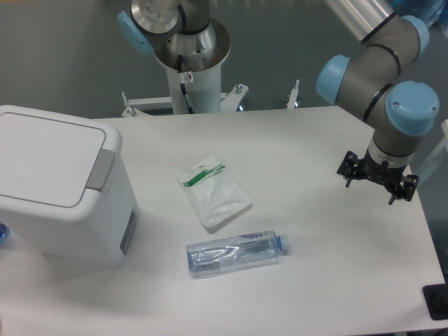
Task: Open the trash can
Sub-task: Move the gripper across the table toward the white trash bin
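Observation:
The trash can is a large white boxy bin at the table's left edge. Its flat lid lies down, with a grey push tab on its right side. My gripper hangs over the table's right side, far from the bin. Its two thin black fingertips stand apart with nothing between them, so it is open.
A clear plastic bottle with a blue cap lies on its side at front centre. Behind it lies a flat plastic pouch with a green label. The arm's white base post rises behind the table's far edge.

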